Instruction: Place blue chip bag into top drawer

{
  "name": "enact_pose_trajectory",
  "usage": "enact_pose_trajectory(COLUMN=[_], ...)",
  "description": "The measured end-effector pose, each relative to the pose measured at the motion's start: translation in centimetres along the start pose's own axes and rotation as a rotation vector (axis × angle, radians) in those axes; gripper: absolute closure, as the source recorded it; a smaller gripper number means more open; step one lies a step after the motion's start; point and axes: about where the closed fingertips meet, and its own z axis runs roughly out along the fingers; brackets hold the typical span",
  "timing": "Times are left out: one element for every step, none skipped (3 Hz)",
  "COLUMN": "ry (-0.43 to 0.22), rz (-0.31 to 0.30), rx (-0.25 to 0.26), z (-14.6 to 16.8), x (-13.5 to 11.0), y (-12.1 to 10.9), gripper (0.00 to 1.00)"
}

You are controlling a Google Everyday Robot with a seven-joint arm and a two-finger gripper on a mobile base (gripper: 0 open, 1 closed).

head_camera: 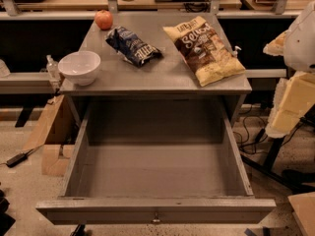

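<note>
The blue chip bag (133, 45) lies crumpled on the grey tabletop (162, 80) in the upper middle of the frame, untouched, so the task looks to be at its opening step: the reach and grasp are not yet done. Below it the top drawer (152, 210) stands pulled fully out and bare inside, its small knob (156, 219) at the bottom centre, so no opening is needed. The gripper (289, 95) hangs at the right edge of the frame, well apart from the bag and not holding it; it is open. The next move probably calls for travel left and up across the frame to the bag, passing over the larger tan chip bag (204, 48) that lies between. That tan bag seems to read "Late July" above a larger script beginning "Se". The blue bag's white lettering is not legible. A white bowl (79, 67) and a red apple (103, 18) sit farther left.
</note>
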Motion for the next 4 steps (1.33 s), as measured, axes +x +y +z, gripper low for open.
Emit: enact_pose_trajectory(ry=[-0.002, -0.025, -0.100, -0.198], rz=[0.000, 0.001, 0.040, 0.074], rx=[0.006, 0.061, 0.207, 0.368], z=[0.0, 0.5, 2.5, 2.0], x=[0.0, -0.5, -2.7, -6.8], y=[-0.2, -1.9, -7.1, -12.9], gripper=[0.00, 0.00, 0.00, 0.00])
